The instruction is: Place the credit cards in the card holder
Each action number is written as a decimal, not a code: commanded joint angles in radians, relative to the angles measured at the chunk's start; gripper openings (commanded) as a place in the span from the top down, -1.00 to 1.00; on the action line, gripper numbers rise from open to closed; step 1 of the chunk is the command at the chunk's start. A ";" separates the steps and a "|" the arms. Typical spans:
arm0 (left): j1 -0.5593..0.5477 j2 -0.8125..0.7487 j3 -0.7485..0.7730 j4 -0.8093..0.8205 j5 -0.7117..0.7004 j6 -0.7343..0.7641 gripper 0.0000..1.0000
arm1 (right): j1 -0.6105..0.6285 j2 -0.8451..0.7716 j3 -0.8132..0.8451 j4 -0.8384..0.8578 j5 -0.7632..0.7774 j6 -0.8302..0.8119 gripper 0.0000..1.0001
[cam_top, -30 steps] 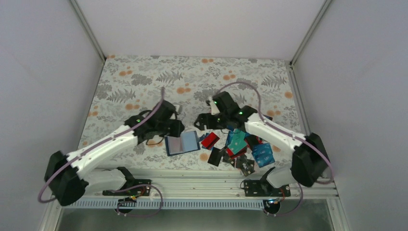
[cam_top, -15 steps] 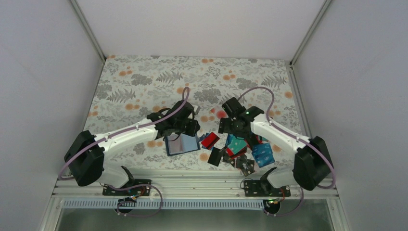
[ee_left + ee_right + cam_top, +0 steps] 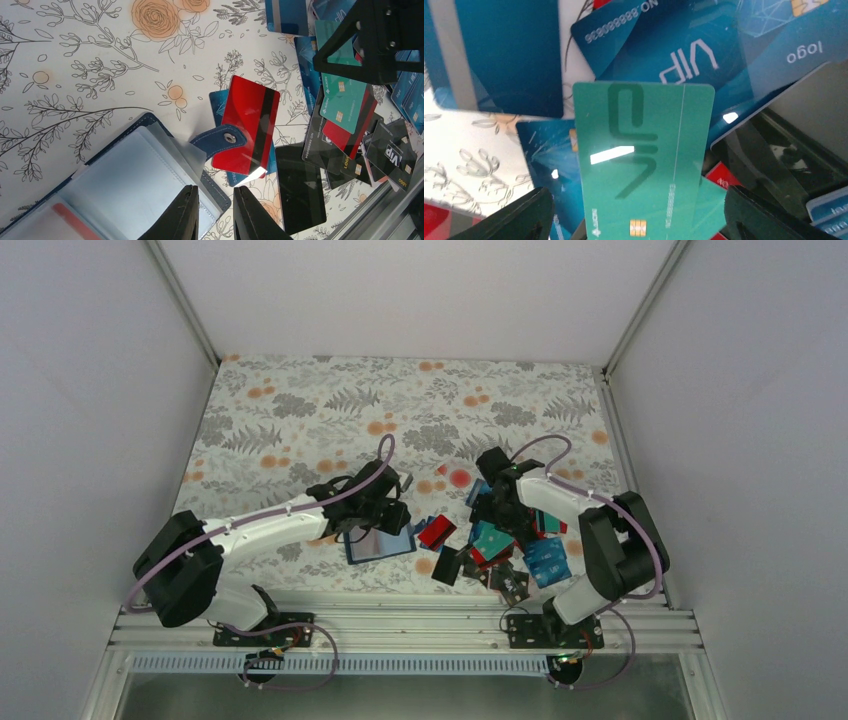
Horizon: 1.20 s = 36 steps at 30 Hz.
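card holder: navy-blue folding wallet with clear sleeves; we see it open on the floral bench, its clasp tab overlapping a red magnetic-stripe card.
credit cards: thin plastic rectangles, red, blue, teal and black, piled beside the holder.
left end effector: fingers nearly together above the holder's corner; it pinches nothing.
right end effector: spread wide, straddling a teal chip card.
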 commanded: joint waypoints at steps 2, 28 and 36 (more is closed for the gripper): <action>-0.004 -0.015 -0.015 0.039 0.009 0.016 0.63 | -0.055 0.040 -0.034 0.092 -0.024 -0.042 -0.68; -0.003 0.014 -0.027 0.057 -0.007 0.006 0.64 | -0.075 0.163 0.016 0.071 -0.057 -0.135 -0.37; -0.003 0.008 -0.027 0.057 -0.006 0.020 0.64 | -0.041 0.142 0.081 0.013 -0.045 -0.116 -0.40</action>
